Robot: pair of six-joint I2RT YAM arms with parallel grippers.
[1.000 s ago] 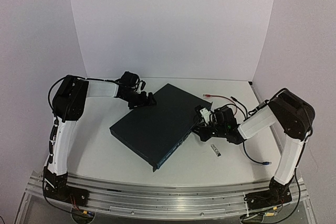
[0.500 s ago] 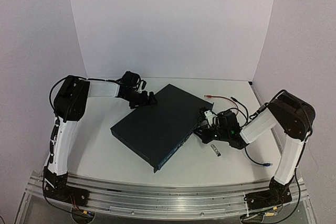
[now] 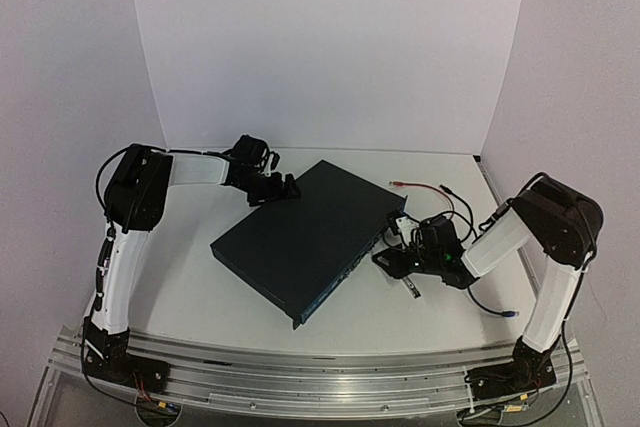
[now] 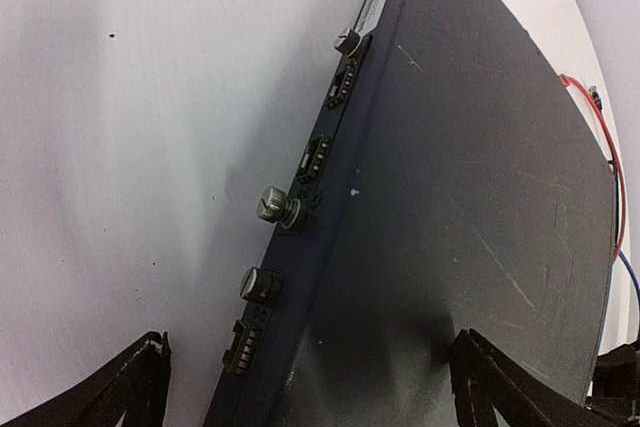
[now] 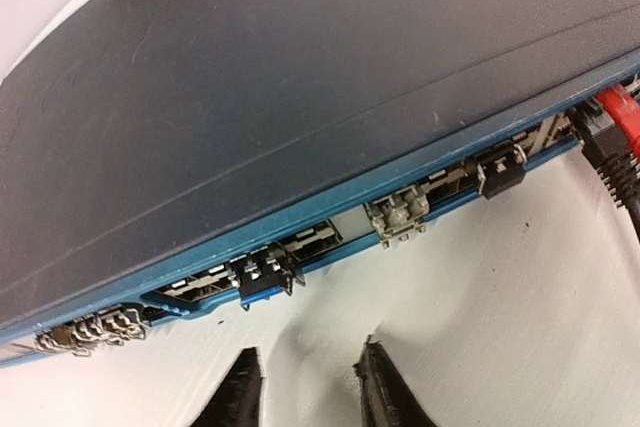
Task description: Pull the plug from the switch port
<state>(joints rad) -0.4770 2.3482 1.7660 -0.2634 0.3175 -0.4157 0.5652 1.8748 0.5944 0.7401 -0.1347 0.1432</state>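
The switch (image 3: 300,237) is a flat dark blue-black box lying at an angle mid-table. In the right wrist view its blue port face (image 5: 330,209) holds several plugs. A black plug with a blue tab (image 5: 265,277) sits just ahead of my right gripper (image 5: 305,387), which is open, empty and a short gap away from it. A metal plug (image 5: 400,215) and a black plug (image 5: 500,175) sit further right. My left gripper (image 4: 310,397) is open wide, straddling the switch's far left edge.
A small loose module (image 3: 410,285) lies on the table near my right gripper (image 3: 390,257). Red and black cables (image 3: 425,187) trail behind the switch's right corner, and a blue-tipped cable (image 3: 495,309) lies at the right. White walls stand behind and beside the table.
My right gripper has slid a little nearer and rightward along the port face, opening. The left arm and the switch have not moved.
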